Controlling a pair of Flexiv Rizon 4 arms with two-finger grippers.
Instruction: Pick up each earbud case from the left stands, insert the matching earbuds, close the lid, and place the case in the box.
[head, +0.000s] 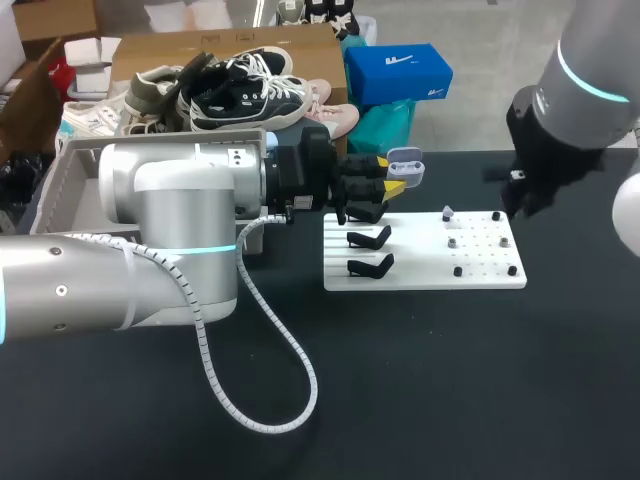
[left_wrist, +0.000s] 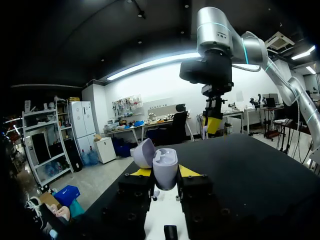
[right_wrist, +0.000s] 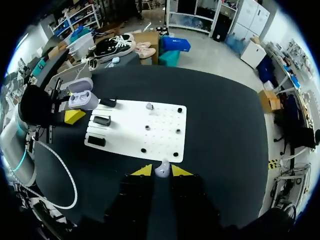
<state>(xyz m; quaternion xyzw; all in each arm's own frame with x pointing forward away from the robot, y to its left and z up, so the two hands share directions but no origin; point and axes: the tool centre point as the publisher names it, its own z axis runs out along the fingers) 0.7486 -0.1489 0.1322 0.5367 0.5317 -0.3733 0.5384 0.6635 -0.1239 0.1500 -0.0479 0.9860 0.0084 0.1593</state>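
Left wrist view: left jaws clenched on open earbud case (left_wrist: 165, 169). Right jaws pinching earbud (right_wrist: 161, 168), over right end of white board (right_wrist: 125, 135) on counter (head: 450, 380).

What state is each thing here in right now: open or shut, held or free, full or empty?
Case: lid open, gripped from both sides.
Left gripper: shut on the case.
Right gripper: shut on an earbud.
Earbud: held between the right gripper's yellow tips, above the white board.
Second earbud: free, sitting on a peg of the white board.
Stands: empty.
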